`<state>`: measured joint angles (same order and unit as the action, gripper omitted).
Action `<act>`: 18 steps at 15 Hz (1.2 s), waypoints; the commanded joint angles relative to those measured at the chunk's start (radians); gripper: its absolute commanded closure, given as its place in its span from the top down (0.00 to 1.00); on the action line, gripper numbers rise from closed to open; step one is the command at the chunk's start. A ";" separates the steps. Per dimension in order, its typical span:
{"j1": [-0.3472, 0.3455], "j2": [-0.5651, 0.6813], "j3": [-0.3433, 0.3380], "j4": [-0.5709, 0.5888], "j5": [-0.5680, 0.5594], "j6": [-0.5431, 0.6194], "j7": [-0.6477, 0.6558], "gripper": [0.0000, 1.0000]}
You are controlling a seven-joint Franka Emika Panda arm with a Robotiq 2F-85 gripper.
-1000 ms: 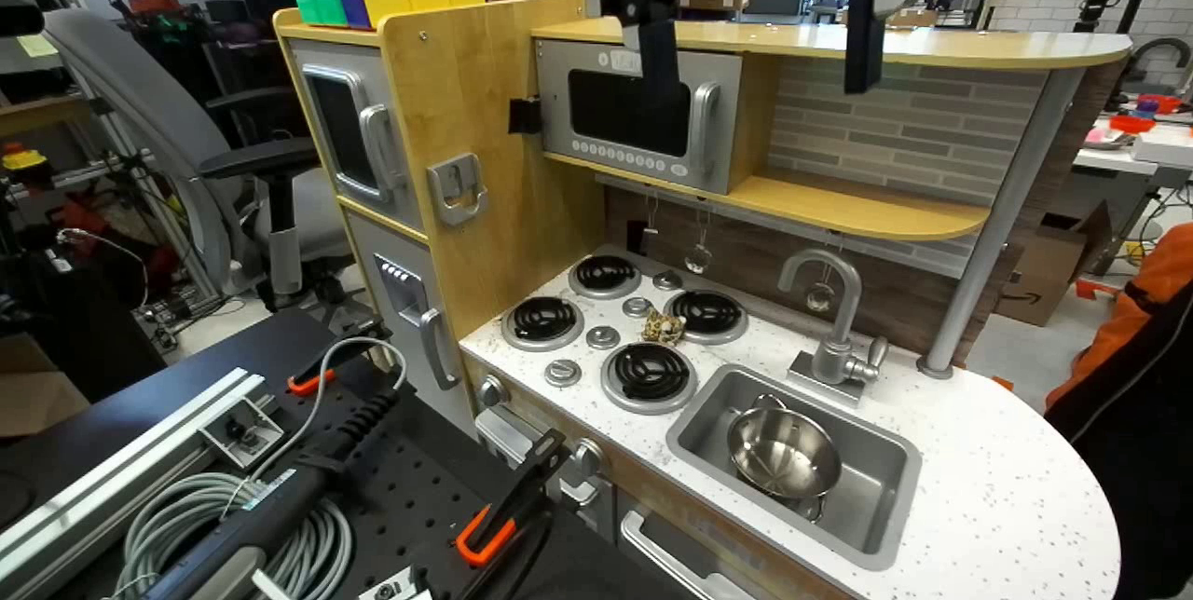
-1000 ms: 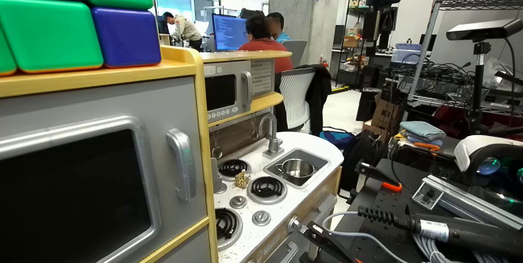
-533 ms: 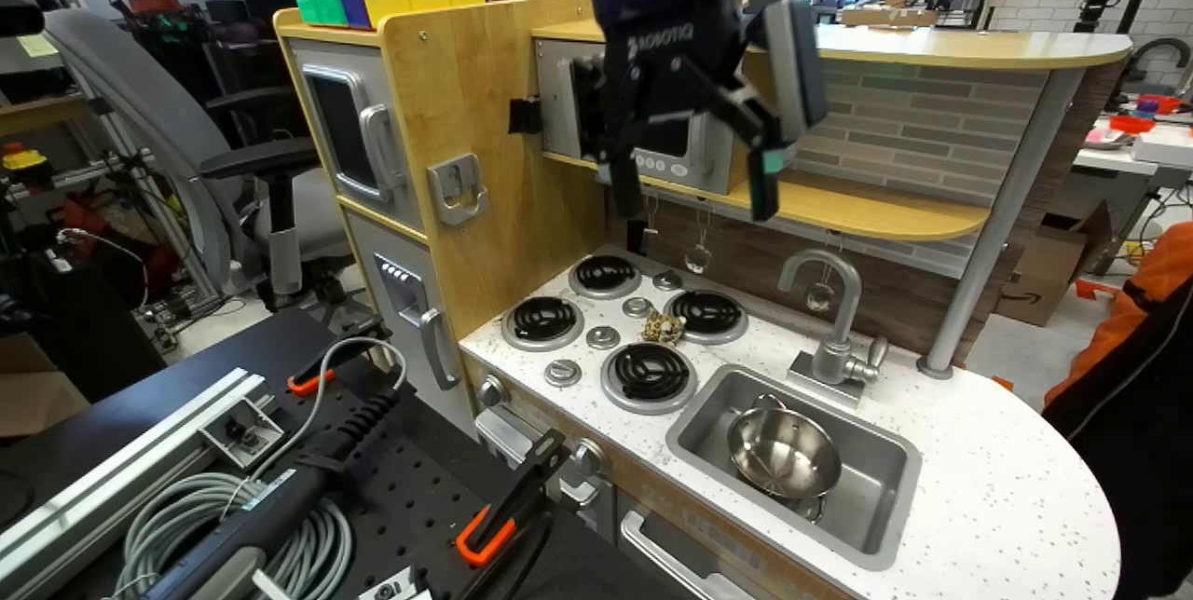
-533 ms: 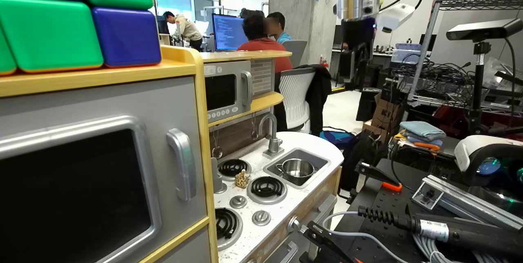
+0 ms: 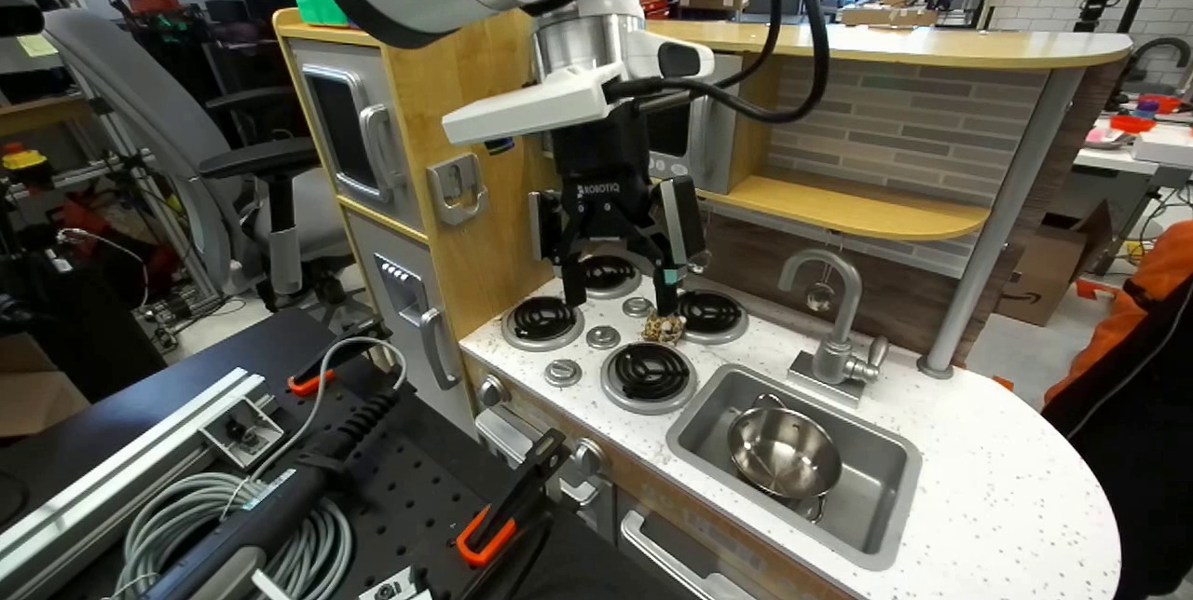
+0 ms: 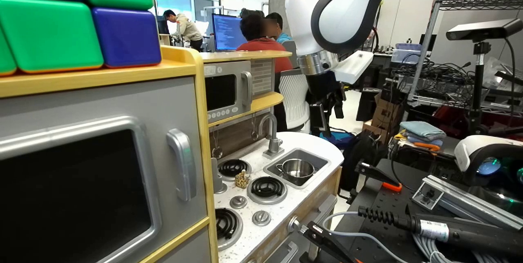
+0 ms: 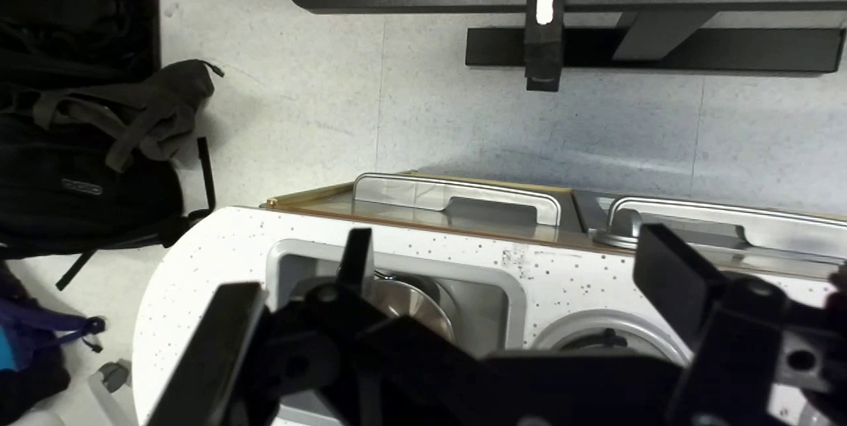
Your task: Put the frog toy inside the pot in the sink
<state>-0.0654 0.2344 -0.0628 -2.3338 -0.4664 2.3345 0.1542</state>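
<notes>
- The frog toy [image 5: 664,328], a small spotted lump, sits on the bench [image 5: 1016,488] between two burners [image 6: 267,188]; whether it touches either cannot be told.
- The pincer [image 5: 620,294] is released, jaws wide apart with nothing between them, raised and well apart from the frog toy.
- The frog toy is probably light, perhaps soft; it should give a little rather than break or slip.
- A gentle hold across its middle seems best, keeping off the burners.
- The pot [image 5: 785,453] stands mouth up inside the sink [image 5: 867,516].
</notes>
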 commanded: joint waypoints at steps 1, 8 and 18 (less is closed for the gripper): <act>0.018 -0.004 -0.021 0.001 0.006 0.000 -0.004 1.00; -0.010 0.138 -0.008 0.047 0.166 0.351 -0.020 1.00; 0.112 0.609 -0.007 0.404 0.285 0.659 -0.044 1.00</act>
<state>0.0071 0.7145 -0.0629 -2.0810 -0.2407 2.9872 0.1393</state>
